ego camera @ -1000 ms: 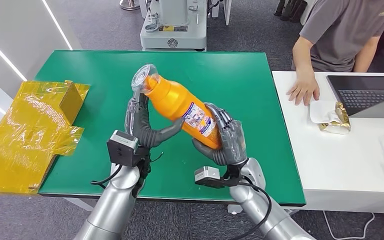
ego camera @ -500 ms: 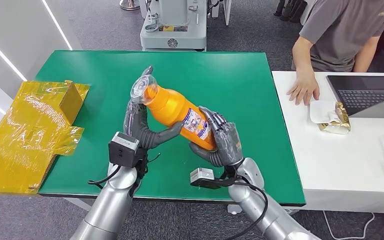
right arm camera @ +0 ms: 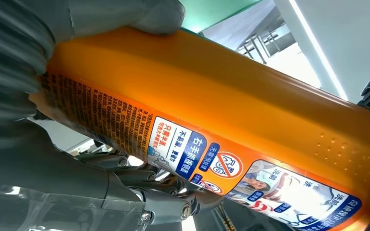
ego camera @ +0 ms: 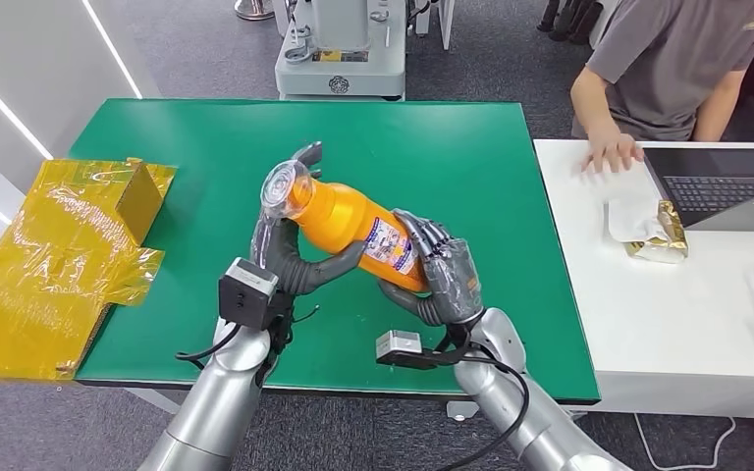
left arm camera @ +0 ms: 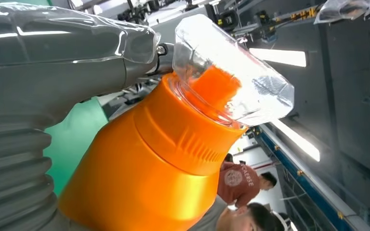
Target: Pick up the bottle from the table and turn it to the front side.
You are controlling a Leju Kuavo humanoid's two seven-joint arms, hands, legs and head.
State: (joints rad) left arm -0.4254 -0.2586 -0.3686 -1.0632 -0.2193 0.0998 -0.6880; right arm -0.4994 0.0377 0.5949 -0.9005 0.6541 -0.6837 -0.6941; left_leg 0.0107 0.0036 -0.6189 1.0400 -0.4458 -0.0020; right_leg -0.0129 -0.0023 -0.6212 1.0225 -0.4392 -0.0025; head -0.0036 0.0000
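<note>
Orange bottle [ego camera: 353, 228] is held tilted above the green table [ego camera: 481, 147] near its centre, clear cap [ego camera: 284, 183] toward 10 o'clock, label facing up; fingers of the left hand [ego camera: 290, 250] are wrapped round the neck end, fingers of the right hand [ego camera: 440, 275] clasped on the base end. Open green surface is seen toward 12 and 3 o'clock. Crumpled yellow film [ego camera: 64, 255] overhangs the table edge at 9 o'clock; a white table [ego camera: 687, 324] with laptop [ego camera: 722, 182] and a person's hand [ego camera: 614, 152] is butted against the 3 o'clock edge.
</note>
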